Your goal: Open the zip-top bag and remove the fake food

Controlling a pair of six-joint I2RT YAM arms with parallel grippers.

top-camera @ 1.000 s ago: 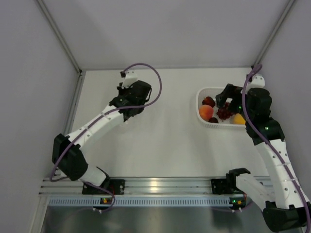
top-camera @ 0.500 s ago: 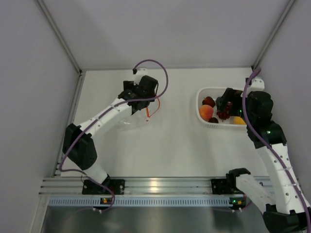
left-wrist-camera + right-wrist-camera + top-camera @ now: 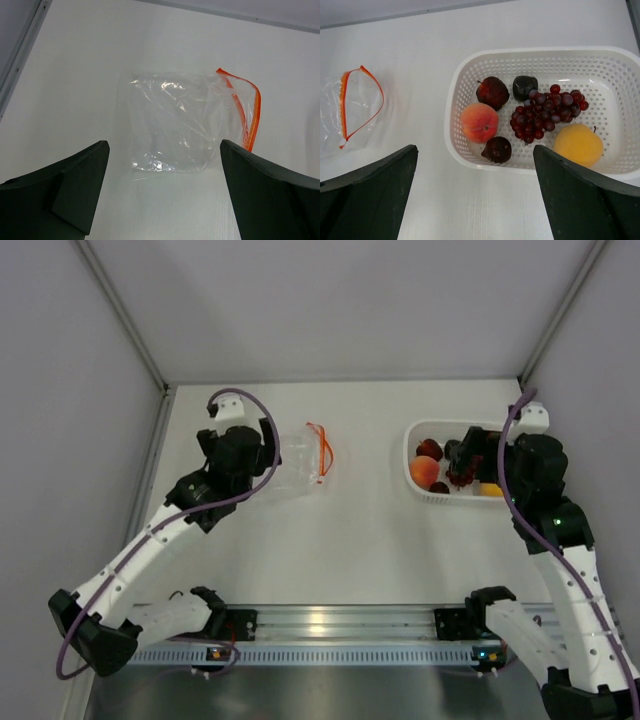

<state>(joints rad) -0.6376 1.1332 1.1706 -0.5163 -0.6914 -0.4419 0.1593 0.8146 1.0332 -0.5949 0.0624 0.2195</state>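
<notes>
The zip-top bag [image 3: 298,456] lies flat on the white table, clear and crinkled, its orange zip strip [image 3: 251,111] gaping at the right end; nothing shows inside it. My left gripper [image 3: 164,146] is open just left of the bag [image 3: 177,125], holding nothing. The fake food sits in the white basket [image 3: 452,117]: a peach [image 3: 479,122], a grape bunch [image 3: 545,114], a yellow fruit [image 3: 578,145] and three small dark pieces. My right gripper [image 3: 475,148] hovers open over the basket, empty. The bag [image 3: 350,112] shows at the left of the right wrist view.
The basket [image 3: 411,456] stands at the back right near the right wall. Grey walls close the table on three sides. Bare white table lies between the bag and the basket and in front of both.
My left gripper has opened and let go of the bag, then drawn back to the left. The bag now lies free on the table. The right arm has barely shifted.
</notes>
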